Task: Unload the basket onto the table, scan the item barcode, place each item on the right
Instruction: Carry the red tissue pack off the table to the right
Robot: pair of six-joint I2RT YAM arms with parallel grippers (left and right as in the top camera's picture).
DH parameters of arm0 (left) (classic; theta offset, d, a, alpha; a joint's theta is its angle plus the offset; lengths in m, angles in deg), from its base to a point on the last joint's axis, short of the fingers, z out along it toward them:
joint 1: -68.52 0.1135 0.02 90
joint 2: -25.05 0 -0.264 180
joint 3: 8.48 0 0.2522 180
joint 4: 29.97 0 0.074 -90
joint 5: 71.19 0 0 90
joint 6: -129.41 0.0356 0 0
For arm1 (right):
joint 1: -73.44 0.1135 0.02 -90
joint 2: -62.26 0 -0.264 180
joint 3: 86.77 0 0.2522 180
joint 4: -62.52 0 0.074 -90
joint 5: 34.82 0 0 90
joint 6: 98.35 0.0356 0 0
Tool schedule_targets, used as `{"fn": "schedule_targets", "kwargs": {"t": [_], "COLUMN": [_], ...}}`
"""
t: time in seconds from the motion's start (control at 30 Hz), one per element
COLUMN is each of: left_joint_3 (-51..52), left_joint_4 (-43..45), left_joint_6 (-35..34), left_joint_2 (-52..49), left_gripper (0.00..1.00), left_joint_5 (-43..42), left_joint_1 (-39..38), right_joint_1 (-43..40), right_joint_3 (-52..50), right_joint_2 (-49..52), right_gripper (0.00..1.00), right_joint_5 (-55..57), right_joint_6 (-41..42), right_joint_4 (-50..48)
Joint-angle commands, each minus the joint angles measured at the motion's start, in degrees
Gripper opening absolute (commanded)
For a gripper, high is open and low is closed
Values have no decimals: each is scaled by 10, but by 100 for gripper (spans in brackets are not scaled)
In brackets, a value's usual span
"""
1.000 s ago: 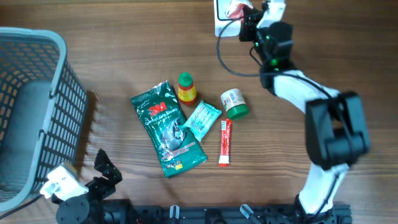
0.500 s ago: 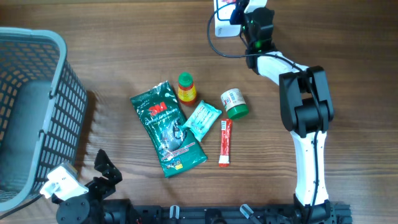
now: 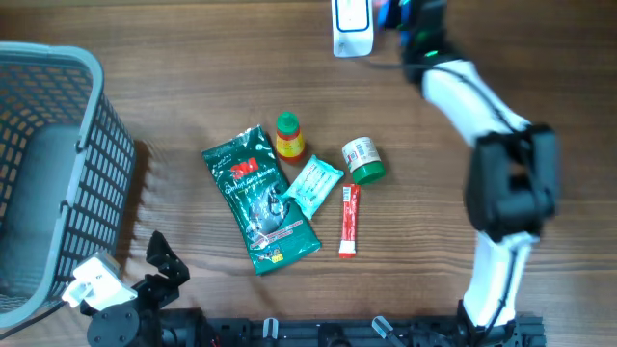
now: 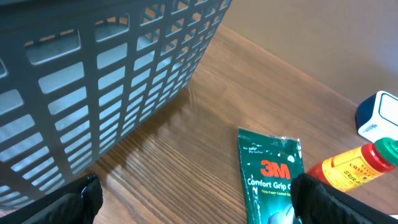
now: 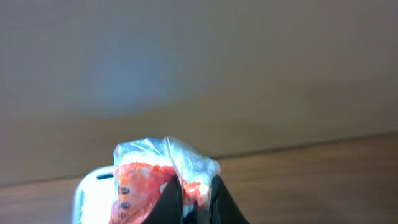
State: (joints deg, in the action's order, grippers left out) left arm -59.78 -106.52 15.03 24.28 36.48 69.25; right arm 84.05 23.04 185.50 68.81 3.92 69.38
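While the red packet (image 5: 140, 179) is gripped in the closed right hand (image 5: 189, 194) just beside the white scanner (image 3: 351, 24), it is being carried away to the right and the scan is unconfirmed. The left hand (image 4: 199, 208) is held wide open by the basket (image 4: 93, 74).

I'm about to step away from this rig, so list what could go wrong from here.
The right gripper pinches only a crumpled edge of the thin red packet, which could slip out near the scanner. The packet is bunched and glossy, so its barcode may be folded away or catch glare and not read.
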Motion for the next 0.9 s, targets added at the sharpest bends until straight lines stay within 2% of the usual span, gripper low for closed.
{"fn": "schedule_targets", "kwargs": {"t": [0.0, 0.23, 0.4, 0.7, 0.87], "left_joint_3": [1, 1, 1, 1, 1], "left_joint_4": [3, 3, 3, 3, 3], "left_joint_6": [-5, -5, -5, -5, -5], "left_joint_2": [4, 4, 4, 4, 4], "left_gripper": [100, 100, 100, 100, 100], "left_joint_5": [-2, -2, -2, -2, -2], "left_joint_1": [-4, -4, -4, -4, -4], "right_joint_1": [-103, -335, -457, -561, -572], "right_joint_3": [11, 10, 10, 9, 9], "right_joint_2": [-106, -105, -53, 60, 68], "right_gripper": [4, 4, 4, 4, 20], "right_joint_5": [110, 108, 97, 61, 59], "right_joint_6": [-4, -5, -5, 0, -1], "right_joint_4": [99, 270, 303, 337, 334]}}
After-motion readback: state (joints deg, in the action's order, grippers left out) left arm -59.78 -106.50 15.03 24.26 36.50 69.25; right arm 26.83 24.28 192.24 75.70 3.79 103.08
